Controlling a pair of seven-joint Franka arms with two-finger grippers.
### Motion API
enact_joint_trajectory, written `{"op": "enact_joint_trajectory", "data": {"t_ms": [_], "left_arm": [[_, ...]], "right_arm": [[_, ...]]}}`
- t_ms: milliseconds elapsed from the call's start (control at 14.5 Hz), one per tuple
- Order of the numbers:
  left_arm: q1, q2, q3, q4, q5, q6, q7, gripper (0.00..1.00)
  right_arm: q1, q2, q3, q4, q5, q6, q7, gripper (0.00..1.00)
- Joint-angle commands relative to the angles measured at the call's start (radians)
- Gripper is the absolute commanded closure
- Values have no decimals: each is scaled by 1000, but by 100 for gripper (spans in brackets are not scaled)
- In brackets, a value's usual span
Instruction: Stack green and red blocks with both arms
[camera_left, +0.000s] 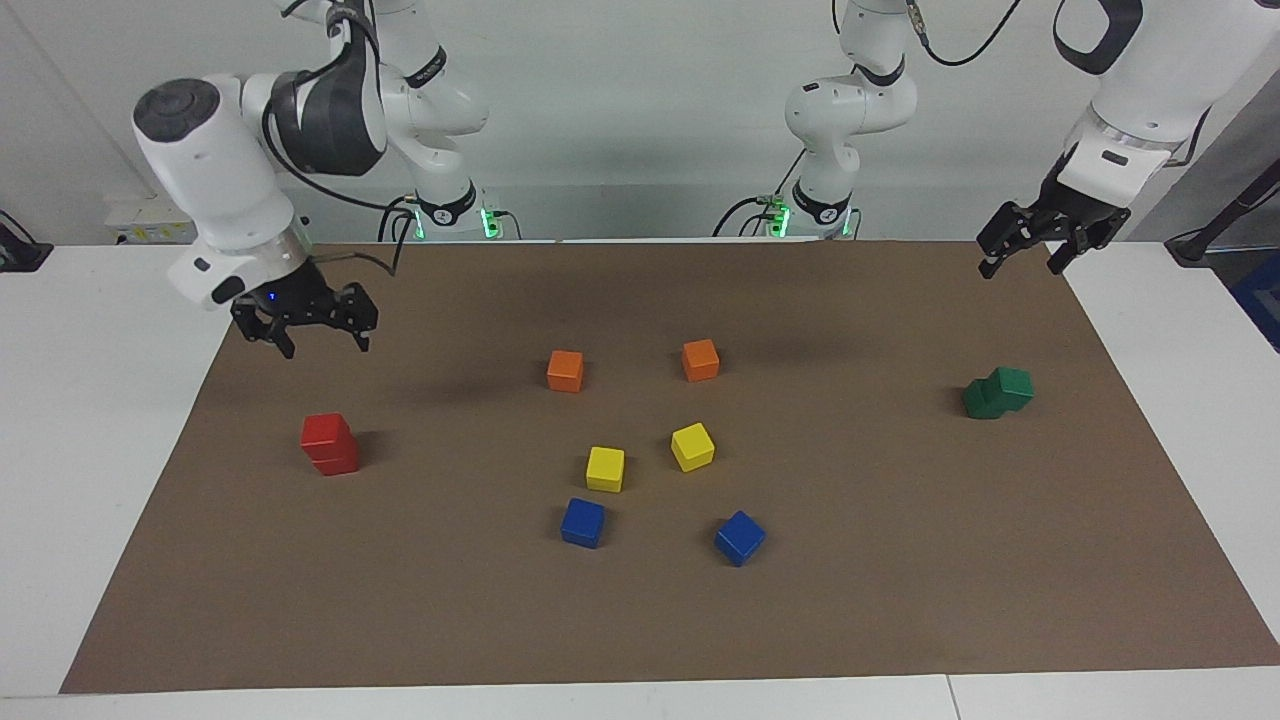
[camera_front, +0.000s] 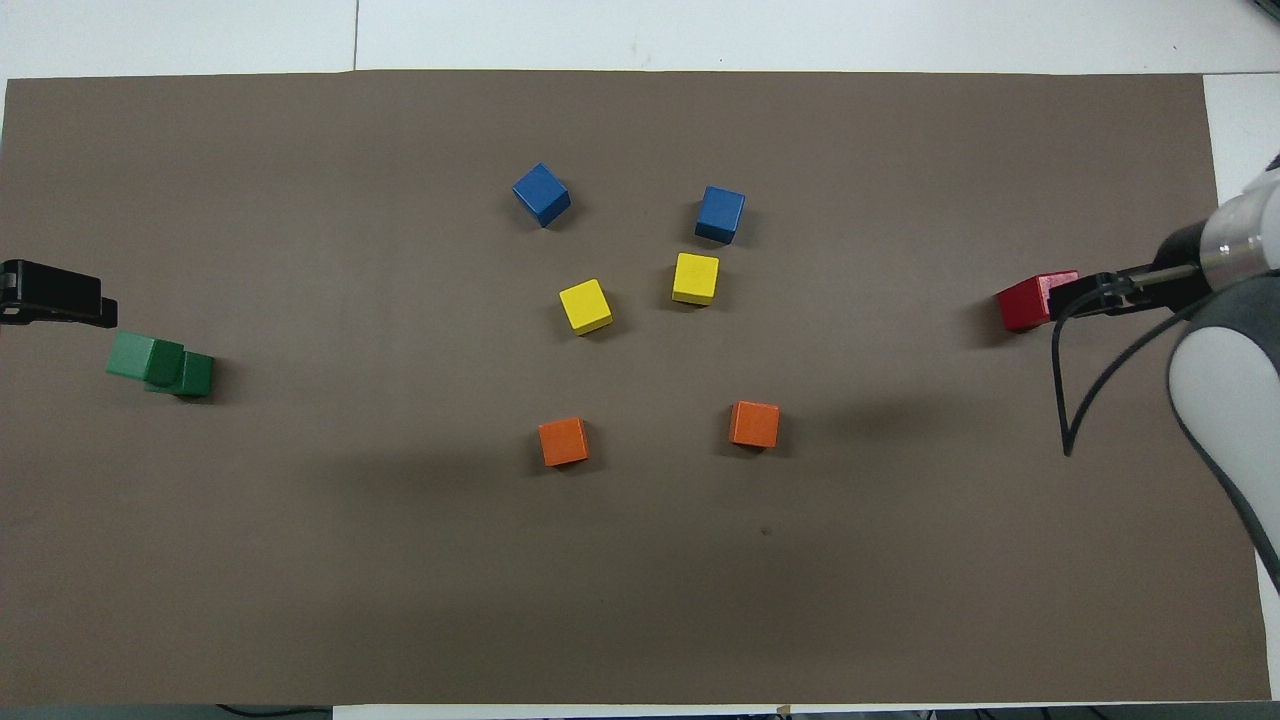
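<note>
Two stacks stand finished on the brown mat (camera_left: 900, 600) that covers the desk (camera_left: 100, 400); the red stack (camera_left: 330, 444), at the left of the facing view, sits one red cube squarely on the other; the green stack (camera_left: 998, 392), at the right of that view, has its upper cube offset and turned on the lower one, overhanging but resting. Both grippers are up in the air and hold nothing; the right gripper (camera_left: 318, 338) hangs at the upper left of the facing view, jaws spread wide, above the mat's side by the red stack; the left gripper (camera_left: 1030, 258) hangs at the upper right, jaws also wide, over the mat's side by the green stack. Six other cubes lie mid-frame, well apart from both stacks: the orange pair (camera_left: 566, 370), the yellow pair (camera_left: 605, 468), the blue pair (camera_left: 583, 522).

Judging by how things lie, the stacking looks done and the step in hand is the retreat; to do it well, each arm should lift straight away from its stack before swinging home, jaws kept wide; the green stack wants most care, since its skewed top cube would likely tip at a slight knock; the right arm's loose black cable (camera_front: 1062, 400) should be kept off the red stack.
</note>
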Motion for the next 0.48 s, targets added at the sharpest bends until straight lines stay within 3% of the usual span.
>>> {"op": "enact_joint_trajectory", "data": {"t_ms": [0, 276, 415], "left_arm": [[-19, 0, 13, 9, 6, -17, -32, 0], [-28, -12, 12, -33, 8, 33, -40, 0], [-29, -10, 13, -39, 11, 49, -40, 0]], "right_arm": [[-10, -90, 5, -22, 16, -85, 1, 0], [-10, -89, 21, 31, 10, -150, 3, 0], [-11, -39, 21, 108, 4, -164, 4, 0]]}}
